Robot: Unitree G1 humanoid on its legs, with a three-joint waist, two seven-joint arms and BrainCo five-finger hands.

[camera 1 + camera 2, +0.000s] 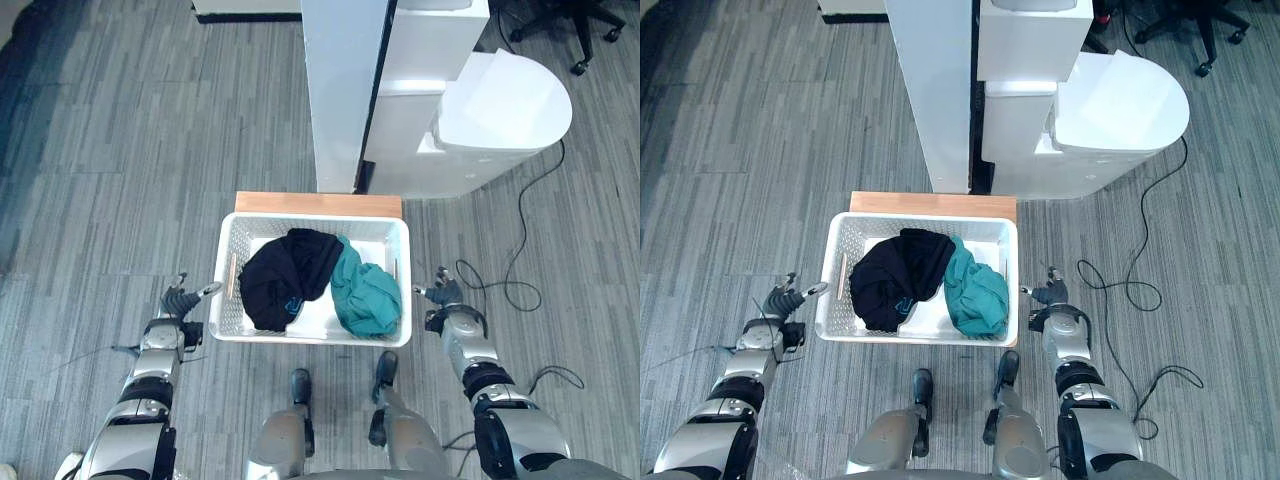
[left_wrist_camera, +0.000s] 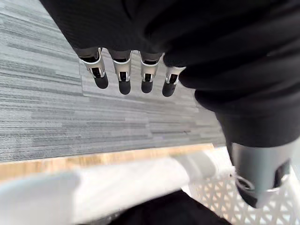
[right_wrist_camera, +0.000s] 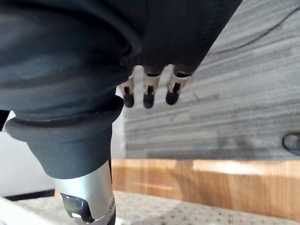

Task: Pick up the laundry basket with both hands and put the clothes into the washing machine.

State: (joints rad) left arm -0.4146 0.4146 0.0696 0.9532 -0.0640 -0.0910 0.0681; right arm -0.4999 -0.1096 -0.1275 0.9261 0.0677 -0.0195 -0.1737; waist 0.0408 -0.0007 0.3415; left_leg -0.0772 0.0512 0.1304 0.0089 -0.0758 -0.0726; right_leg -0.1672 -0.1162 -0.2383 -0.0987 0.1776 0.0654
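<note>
A: How will the basket [image 1: 226, 290] handle?

B: Light and stiff, I'd judge. It's perforated white plastic, sitting on a board [image 1: 318, 204] just ahead of the robot. The soft black garment [image 1: 285, 275] and teal garment [image 1: 365, 295] inside could slide if it tips. Lift by the two short ends, evenly.

A: And the hands?

B: The left hand [image 1: 185, 297] and right hand [image 1: 443, 293] sit just beside those ends, fingers straight, holding nothing.

A: Anything unclear?

B: The thin strips [image 1: 233, 275] inside each end may be handles. The washer [image 1: 480, 110] stands beyond, its opening hidden from here.
</note>
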